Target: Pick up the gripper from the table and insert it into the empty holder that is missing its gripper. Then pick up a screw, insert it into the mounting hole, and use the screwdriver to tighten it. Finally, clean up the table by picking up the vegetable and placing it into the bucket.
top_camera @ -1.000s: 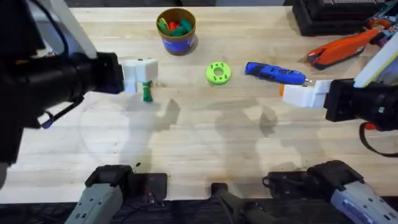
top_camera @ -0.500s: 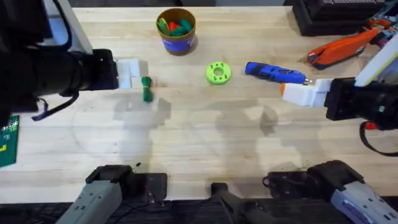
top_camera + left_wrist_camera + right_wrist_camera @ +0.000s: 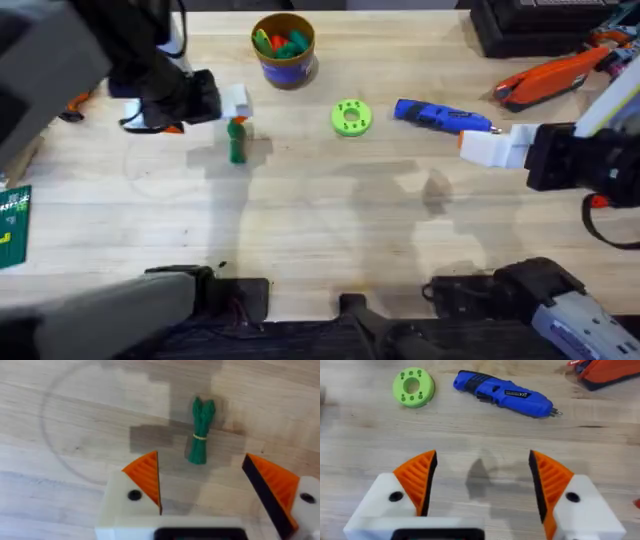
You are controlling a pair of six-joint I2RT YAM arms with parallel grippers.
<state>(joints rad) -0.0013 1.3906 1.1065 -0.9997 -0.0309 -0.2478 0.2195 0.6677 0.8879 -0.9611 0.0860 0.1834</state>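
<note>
The left gripper (image 3: 202, 487) hung above the table (image 3: 320, 230) with its orange-padded fingers (image 3: 145, 477) spread wide and nothing between them. Just beyond the gap, about midway between the two fingers, lay the vegetable (image 3: 200, 430). Its long axis ran straight away from the fingers, the knobby end pointing away and the cut stem end toward them. From overhead it lay lengthwise near-to-far on the wood (image 3: 236, 141), just beside the left gripper (image 3: 232, 102).

The right gripper (image 3: 482, 485) was likewise released, its pads (image 3: 417, 477) well apart and empty. Beyond them lay the screwdriver (image 3: 504, 394), its long axis crosswise to the fingers, and the metal bit pointing toward the orange tool (image 3: 607, 370). The green disc (image 3: 413, 387) sat off its butt end. Farthest back stood the bucket (image 3: 284, 50) holding toy vegetables.
</note>
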